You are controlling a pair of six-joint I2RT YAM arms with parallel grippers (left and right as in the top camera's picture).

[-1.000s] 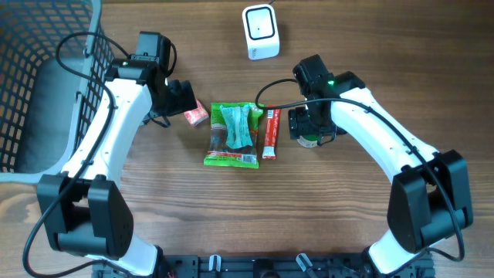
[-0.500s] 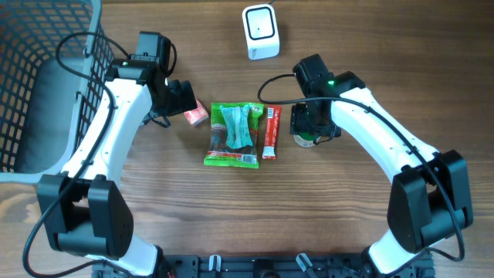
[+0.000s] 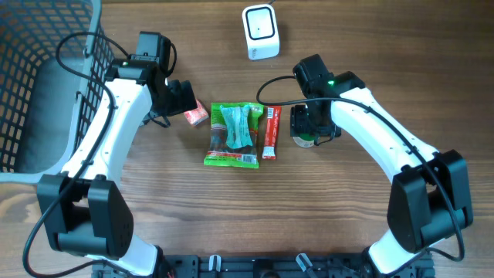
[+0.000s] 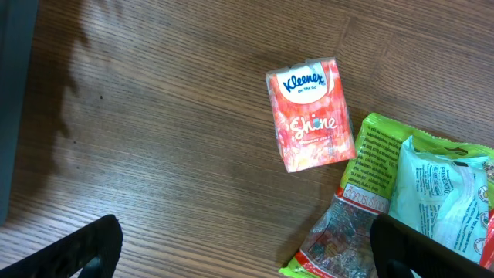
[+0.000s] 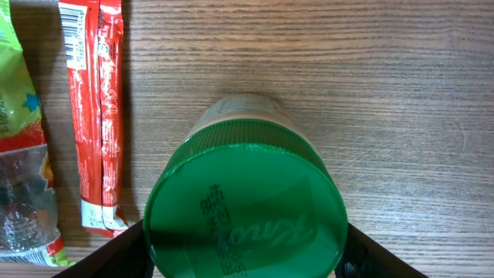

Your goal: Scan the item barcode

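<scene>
Jar (image 5: 245,208) with a ribbed green lid, dark code printed on top, stands on the tabletop (image 5: 386,77) beside a red sachet (image 5: 99,116), clasped by the right tool (image 5: 243,249). Left tool (image 4: 247,247) gapes wide above a Kleenex pack (image 4: 310,113).

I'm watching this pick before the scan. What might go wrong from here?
The right gripper grips the jar only by its round green lid, so it may slip or swing when lifted. The red stick packet lies close beside it and could get nudged. No barcode shows on the jar, so it may need turning toward the scanner.
</scene>
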